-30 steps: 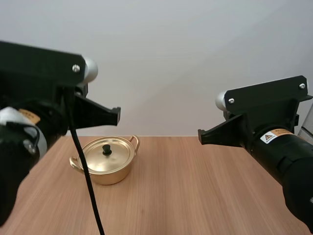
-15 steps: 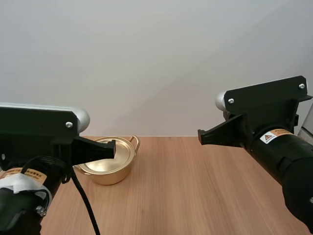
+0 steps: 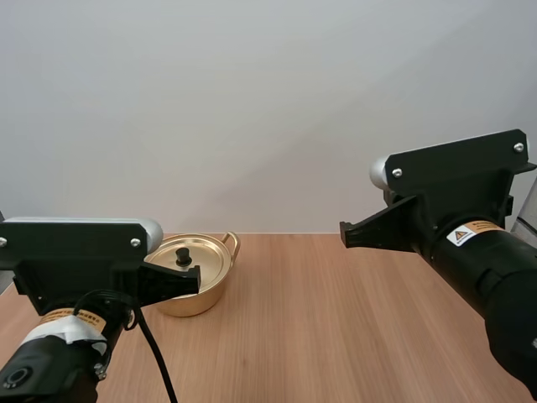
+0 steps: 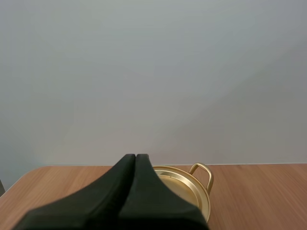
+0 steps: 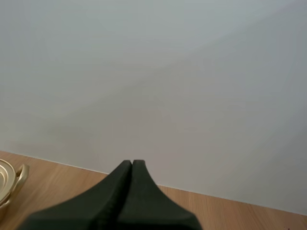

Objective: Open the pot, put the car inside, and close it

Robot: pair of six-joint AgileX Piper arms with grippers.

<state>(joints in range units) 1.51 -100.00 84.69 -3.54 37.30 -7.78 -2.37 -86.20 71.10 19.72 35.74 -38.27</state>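
Pot (image 3: 210,295) stands on the worktop (image 3: 336,336), toward its left side. The lid (image 3: 211,260) is on, with its black knob (image 3: 183,254) upright. Left hand (image 3: 191,280), fingers pressed together as one wedge, points forward at the pot, high and well short of it. Right hand (image 3: 346,232), likewise together on nothing, hangs well apart to the pot's right. Judgement: the left arm is nearer. The knob lies well beyond and below its tips, so the fingers must part before gripping.
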